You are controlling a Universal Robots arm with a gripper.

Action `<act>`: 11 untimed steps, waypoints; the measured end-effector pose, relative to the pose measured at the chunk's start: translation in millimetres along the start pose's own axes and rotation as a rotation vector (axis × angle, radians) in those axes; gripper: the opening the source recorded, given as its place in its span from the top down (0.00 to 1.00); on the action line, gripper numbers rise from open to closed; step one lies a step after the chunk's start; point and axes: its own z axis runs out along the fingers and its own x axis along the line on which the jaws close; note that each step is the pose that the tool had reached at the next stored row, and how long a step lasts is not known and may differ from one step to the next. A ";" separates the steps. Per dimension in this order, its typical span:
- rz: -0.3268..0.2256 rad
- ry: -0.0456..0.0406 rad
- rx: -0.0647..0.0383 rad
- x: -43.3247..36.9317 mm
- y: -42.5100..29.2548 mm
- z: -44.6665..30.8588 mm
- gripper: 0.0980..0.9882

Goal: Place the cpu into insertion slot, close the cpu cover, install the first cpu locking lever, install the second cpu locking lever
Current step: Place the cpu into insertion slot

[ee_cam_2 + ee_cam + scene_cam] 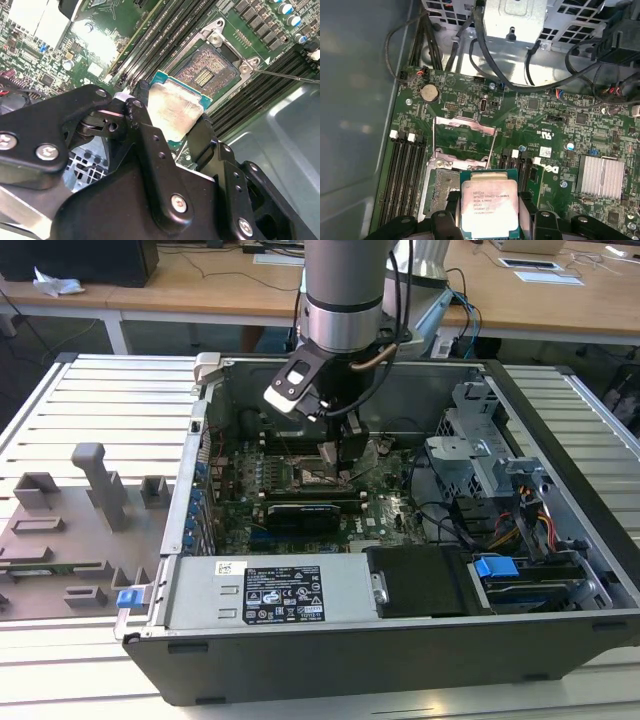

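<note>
The cpu (pixel 175 107) is clamped by its edges between the black fingers (pixel 147 130) of the gripper (pixel 172 115), which is closed onto the chip. Its silvery metal top is turned toward the cameras in both wrist views. The chip is held above the green circuit board (pixel 540 120), just beside the insertion slot (pixel 442 184). In the first wrist view it overlaps one corner of the slot, and it is not yet seated. The slot is left uncovered, with its field of contacts exposed. The cpu cover (pixel 465 126) is swung open. Long narrow memory slots (pixel 402 175) are ranged on both sides of the slot. In the exterior view the arm (pixel 345 290) is reached down into an open computer case (pixel 300 590), which is laid on a slatted metal worktop (pixel 100 400). There the gripper (pixel 340 450) is placed low over the board near the case's middle.
</note>
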 end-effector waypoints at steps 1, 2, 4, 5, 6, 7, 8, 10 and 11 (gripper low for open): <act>0.005 -0.0005 0.000 0.0 0.0 0.0 0.50; 0.011 -0.0010 0.000 0.0 0.0 0.0 0.50; 0.030 -0.0026 -0.001 0.0 0.0 0.0 0.50; 0.038 -0.0034 -0.001 0.0 0.0 0.0 0.50; 0.043 -0.0038 -0.001 0.0 0.0 0.0 0.50; 0.050 -0.0045 -0.001 0.0 0.0 0.0 0.50; 0.054 -0.0048 -0.001 0.0 0.0 0.0 0.50; 0.065 -0.0058 -0.001 0.0 0.0 0.0 0.50; 0.070 -0.0062 -0.001 0.0 0.0 0.0 0.50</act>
